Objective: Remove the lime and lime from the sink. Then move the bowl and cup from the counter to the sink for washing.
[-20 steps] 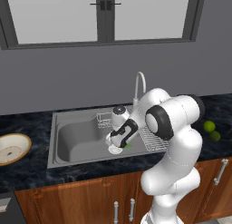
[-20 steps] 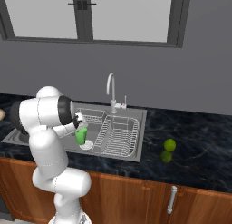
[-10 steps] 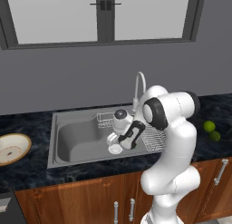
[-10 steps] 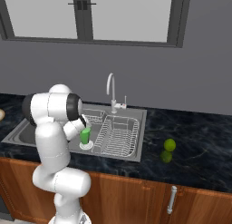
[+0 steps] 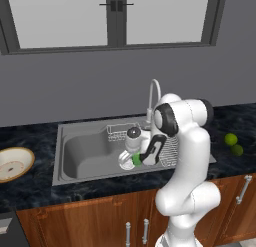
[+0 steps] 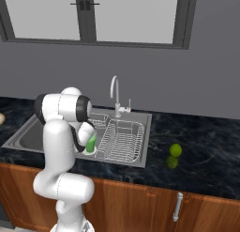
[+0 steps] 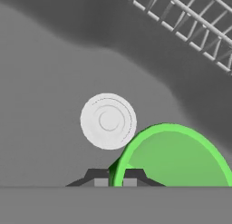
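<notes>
My gripper (image 7: 115,178) hangs low inside the sink (image 5: 90,156), its two fingers pinched together on the near rim of the green cup (image 7: 174,156), one finger inside the wall and one outside. Gripping by the rim keeps the cup upright and leaves its base free to meet the basin floor. The cup rides just beside the round white drain (image 7: 108,121), with the wire rack (image 7: 190,26) running across the far side of the hand view.

From the left base view, my arm bends down over the front edge of the counter (image 5: 35,188), and a sliver of the cup (image 5: 136,160) shows green by the hand, above the basin. In the right base view the cup (image 6: 91,143) sits between my forearm and the rack (image 6: 122,141). I cannot tell whether its base has touched the steel yet.

Both limes (image 5: 233,144) rest together on the counter to my right, well apart from the sink, so that half of the job looks done. The bowl (image 5: 13,163) sits on the counter to the left of the basin, not yet moved. I judge the cup to be near its set-down; the bowl would come after it.
</notes>
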